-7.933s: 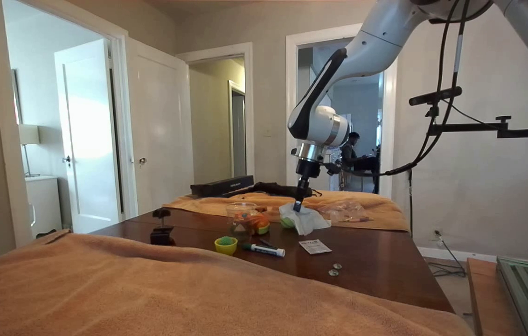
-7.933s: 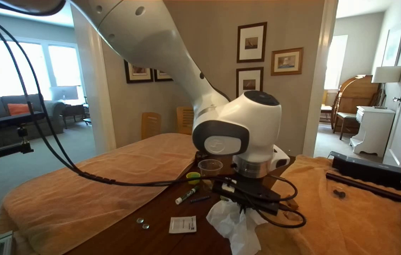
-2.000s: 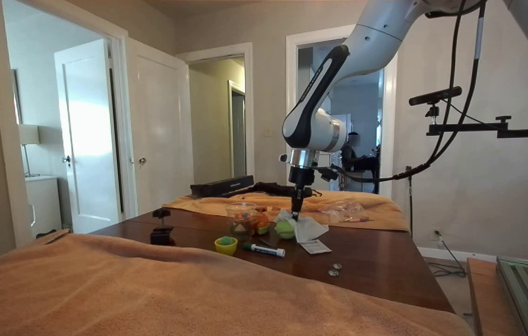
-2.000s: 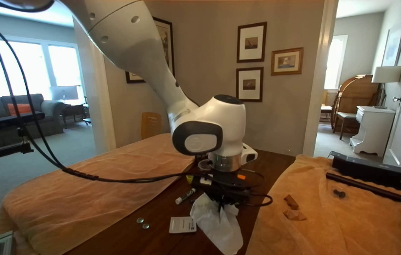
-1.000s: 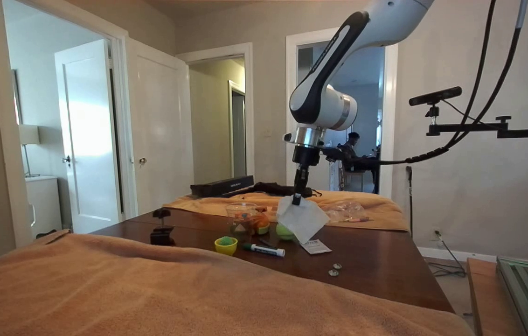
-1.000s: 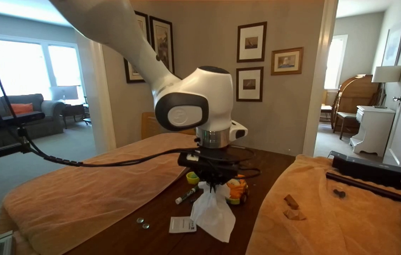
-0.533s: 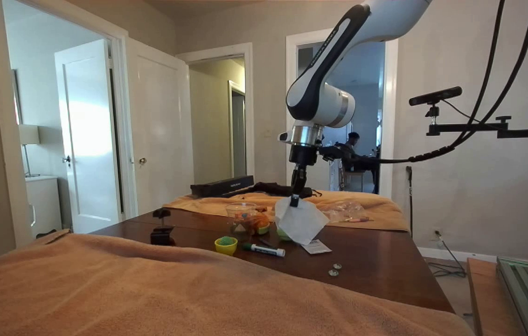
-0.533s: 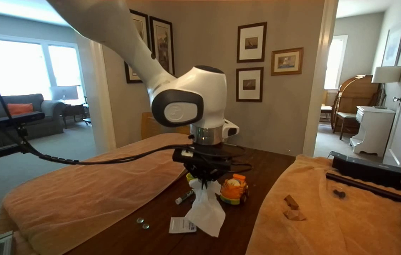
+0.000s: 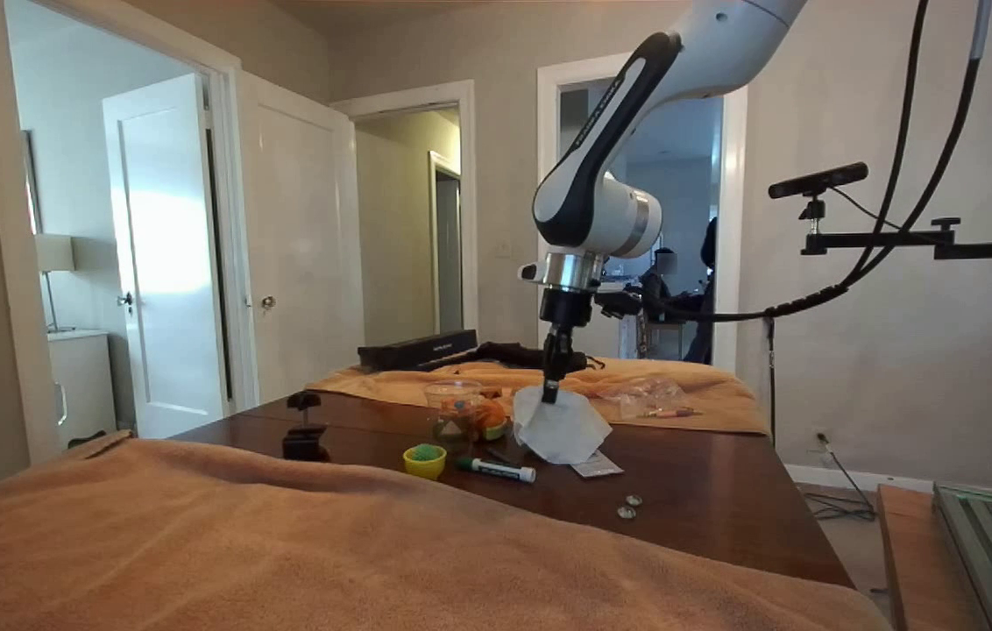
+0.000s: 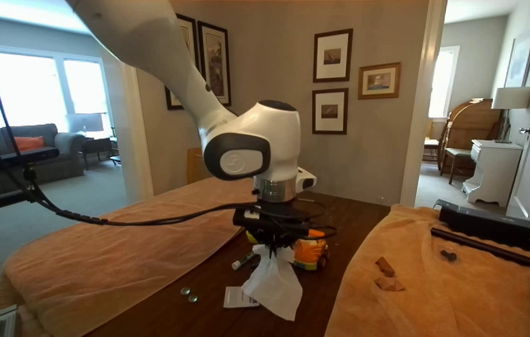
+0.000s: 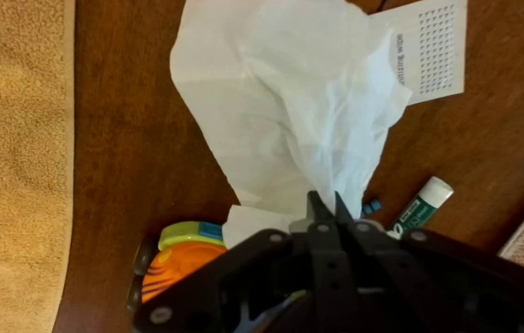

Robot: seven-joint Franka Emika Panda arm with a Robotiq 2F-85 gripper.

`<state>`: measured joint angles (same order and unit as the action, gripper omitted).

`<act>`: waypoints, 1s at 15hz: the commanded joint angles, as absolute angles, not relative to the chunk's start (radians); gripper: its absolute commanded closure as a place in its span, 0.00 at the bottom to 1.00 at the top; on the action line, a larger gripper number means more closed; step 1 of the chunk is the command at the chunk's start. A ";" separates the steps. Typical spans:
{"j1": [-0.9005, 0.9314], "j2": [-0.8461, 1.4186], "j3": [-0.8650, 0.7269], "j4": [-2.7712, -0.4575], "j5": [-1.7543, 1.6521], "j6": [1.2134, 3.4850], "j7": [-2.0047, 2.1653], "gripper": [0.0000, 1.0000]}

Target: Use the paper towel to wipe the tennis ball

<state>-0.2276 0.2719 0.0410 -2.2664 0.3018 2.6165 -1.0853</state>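
Note:
The white paper towel hangs from my gripper, spread out below it; it shows in both exterior views (image 9: 562, 434) (image 10: 274, 286) and in the wrist view (image 11: 271, 115). My gripper (image 9: 550, 394) points down, low over the table. Its fingertips (image 11: 324, 196) are closed on a pinched fold of the towel; in an exterior view the gripper (image 10: 272, 252) sits at the towel's top. The tennis ball is not visible now; the towel hangs in front of where it last showed. I cannot tell whether the towel touches it.
An orange toy car (image 10: 311, 255) stands beside the towel. A marker (image 9: 500, 471), a yellow cup (image 9: 424, 464), a clear container (image 9: 452, 407), a paper packet (image 10: 238, 298) and glass beads (image 9: 627, 506) lie around. A black clamp (image 9: 304, 429) stands on the table.
The gripper rose with the towel after two seconds ago, shifted slightly, and has lowered again in the last half second. The tennis ball, visible beside the towel earlier, is now hidden.

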 commanded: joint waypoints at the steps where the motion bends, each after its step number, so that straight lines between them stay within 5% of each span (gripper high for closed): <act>1: -0.241 0.353 0.049 -2.224 0.306 2.678 -1.116 1.00; 15: -0.268 0.351 0.089 -2.294 0.283 2.715 -1.134 1.00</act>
